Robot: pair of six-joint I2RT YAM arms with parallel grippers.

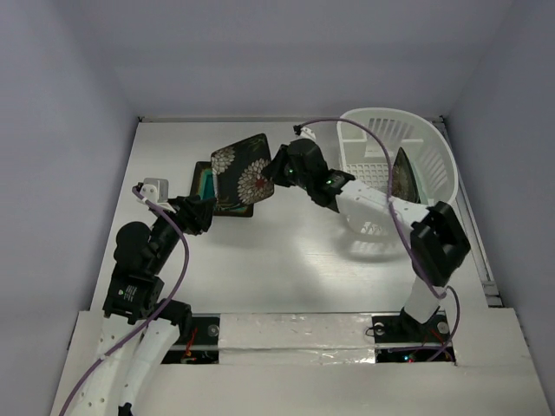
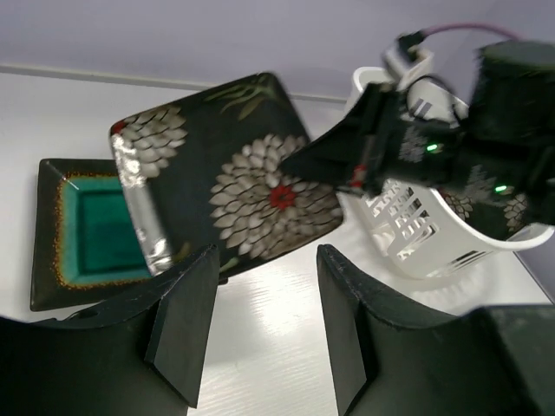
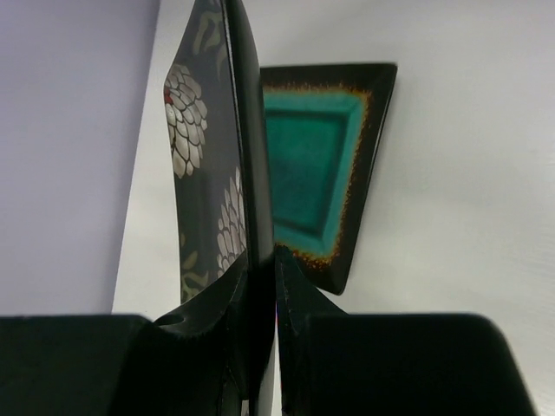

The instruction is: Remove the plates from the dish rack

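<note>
A square black plate with white-red flowers (image 1: 243, 171) hangs tilted over the table, its right edge pinched by my right gripper (image 1: 274, 170). In the right wrist view this plate (image 3: 244, 156) stands edge-on between the shut fingers (image 3: 262, 279). Beneath it a square teal plate (image 1: 203, 181) with a dark rim lies flat on the table. My left gripper (image 2: 264, 321) is open and holds nothing, just in front of the flowered plate's (image 2: 234, 173) near corner. The white dish rack (image 1: 431, 165) stands at the right, and a dark flowered plate (image 1: 404, 178) leans upright inside it.
The right arm's elbow (image 1: 438, 243) rises in front of the dish rack. Grey walls close the table at the back and on both sides. A purple cable (image 1: 373, 134) loops over the rack. The left arm (image 1: 139, 256) stands at the near left.
</note>
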